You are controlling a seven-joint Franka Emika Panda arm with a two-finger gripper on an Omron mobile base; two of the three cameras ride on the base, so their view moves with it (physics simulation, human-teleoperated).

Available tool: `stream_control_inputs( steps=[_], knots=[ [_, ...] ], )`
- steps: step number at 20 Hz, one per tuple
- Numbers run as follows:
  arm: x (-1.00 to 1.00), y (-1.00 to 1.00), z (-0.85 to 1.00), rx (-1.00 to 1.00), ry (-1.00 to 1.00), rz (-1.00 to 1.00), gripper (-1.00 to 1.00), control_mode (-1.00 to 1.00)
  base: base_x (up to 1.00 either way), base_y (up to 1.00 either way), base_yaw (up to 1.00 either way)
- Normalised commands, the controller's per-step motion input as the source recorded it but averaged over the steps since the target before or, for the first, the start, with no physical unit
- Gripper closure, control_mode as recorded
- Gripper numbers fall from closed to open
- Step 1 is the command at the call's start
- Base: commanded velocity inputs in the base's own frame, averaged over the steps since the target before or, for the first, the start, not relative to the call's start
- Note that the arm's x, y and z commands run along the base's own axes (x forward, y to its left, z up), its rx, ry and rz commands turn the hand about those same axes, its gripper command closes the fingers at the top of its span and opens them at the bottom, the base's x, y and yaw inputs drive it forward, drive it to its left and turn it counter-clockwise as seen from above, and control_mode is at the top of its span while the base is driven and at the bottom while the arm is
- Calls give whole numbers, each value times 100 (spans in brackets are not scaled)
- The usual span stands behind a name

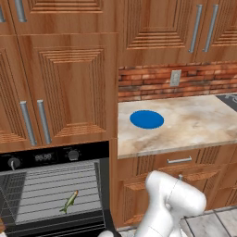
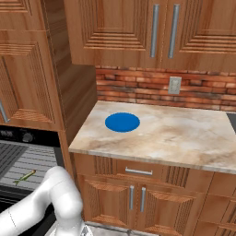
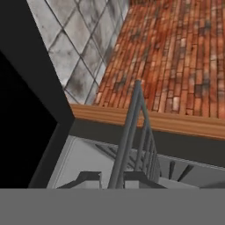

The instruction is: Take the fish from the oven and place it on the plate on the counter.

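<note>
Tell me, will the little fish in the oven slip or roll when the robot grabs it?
Probably a bit tricky. The fish is thin and small, so it is likely light, and the fingers could nudge it aside. It lies on a wire rack with gaps, so it might catch or tilt between the bars. Its long narrow shape makes rolling possible. Whether it is slippery cannot be told.

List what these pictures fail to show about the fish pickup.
- Fish details: too small in the left base view, smaller still in the right.
- Oven door: cut off by the left base view's bottom edge.
</note>
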Motion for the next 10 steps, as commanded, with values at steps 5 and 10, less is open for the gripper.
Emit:
stream_control_inputs(
  steps=[5, 10],
  knots=[
    [-100, 0, -44, 0, 1, 4, 100, -100, 0, 0, 0],
    [-99, 0, -39, 0, 0, 4, 100, -100, 0, 0, 0]
  ],
)
